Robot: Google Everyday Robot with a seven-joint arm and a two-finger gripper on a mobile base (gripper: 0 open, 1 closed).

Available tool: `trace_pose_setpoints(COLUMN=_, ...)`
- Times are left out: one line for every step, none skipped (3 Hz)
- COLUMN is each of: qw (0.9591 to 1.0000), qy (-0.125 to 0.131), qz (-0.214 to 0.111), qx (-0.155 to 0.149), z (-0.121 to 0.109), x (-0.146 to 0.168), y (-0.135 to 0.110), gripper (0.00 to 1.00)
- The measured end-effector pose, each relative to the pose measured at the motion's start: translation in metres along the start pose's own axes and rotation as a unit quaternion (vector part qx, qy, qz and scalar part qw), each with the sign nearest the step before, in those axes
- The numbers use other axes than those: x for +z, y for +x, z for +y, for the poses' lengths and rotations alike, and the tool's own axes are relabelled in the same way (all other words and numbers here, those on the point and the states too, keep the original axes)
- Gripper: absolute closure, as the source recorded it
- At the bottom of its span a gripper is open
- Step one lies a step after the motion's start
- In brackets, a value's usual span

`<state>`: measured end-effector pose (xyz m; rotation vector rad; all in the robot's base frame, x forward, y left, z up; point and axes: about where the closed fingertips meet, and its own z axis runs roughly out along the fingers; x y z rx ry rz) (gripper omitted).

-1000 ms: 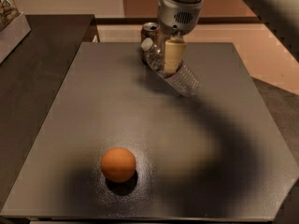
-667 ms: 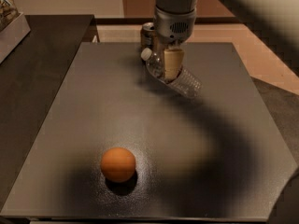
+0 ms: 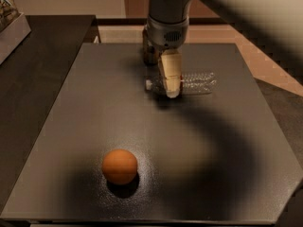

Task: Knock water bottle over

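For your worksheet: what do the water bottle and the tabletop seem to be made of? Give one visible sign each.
The water bottle looks like thin clear plastic, glossy: ribbed, see-through walls. The tabletop is dark, finely speckled with a dull sheen, perhaps laminate. The claw hangs over the bottle's cap end.

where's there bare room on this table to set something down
Bare tabletop runs wide between the orange and the right edge, and along the left side beyond the orange. The far middle is crowded: the gripper hangs over the water bottle, which lies on its side, with a can just behind.
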<state>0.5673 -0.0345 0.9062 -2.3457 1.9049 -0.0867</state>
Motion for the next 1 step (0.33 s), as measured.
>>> trace_pose_setpoints(qw=1.0000, qy=0.000, qz=0.000, qx=0.000, z=0.0000, x=0.0000, y=0.0000, gripper=0.00)
